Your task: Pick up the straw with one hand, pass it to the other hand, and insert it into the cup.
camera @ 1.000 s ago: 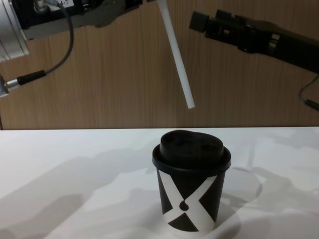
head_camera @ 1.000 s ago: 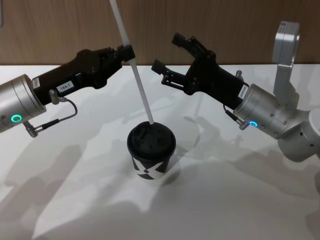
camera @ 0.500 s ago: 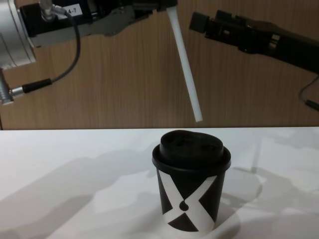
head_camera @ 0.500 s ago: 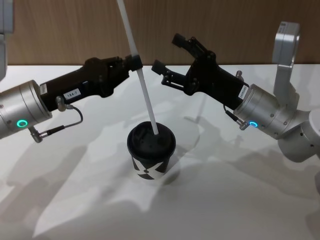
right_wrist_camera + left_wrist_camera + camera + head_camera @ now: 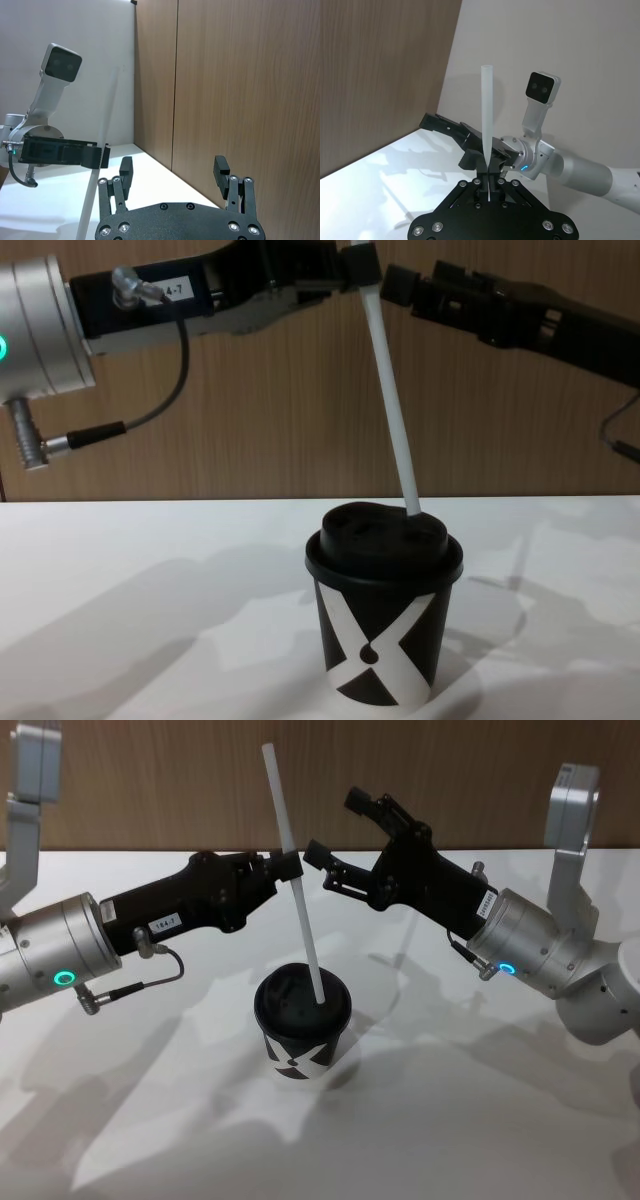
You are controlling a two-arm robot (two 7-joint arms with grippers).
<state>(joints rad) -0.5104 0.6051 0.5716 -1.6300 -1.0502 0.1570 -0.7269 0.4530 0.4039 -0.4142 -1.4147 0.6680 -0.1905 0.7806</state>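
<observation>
White straw point(image 5: 300, 905) tip at cup point(image 5: 300, 1023) lid, pinched by left gripper point(image 5: 290, 868); right gripper point(image 5: 333, 828) spread wide, holding nothing.

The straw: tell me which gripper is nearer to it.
Left. The left gripper is shut on the straw, holding it partway up above the cup. The right gripper hangs open just beside the straw, not touching it.
</observation>
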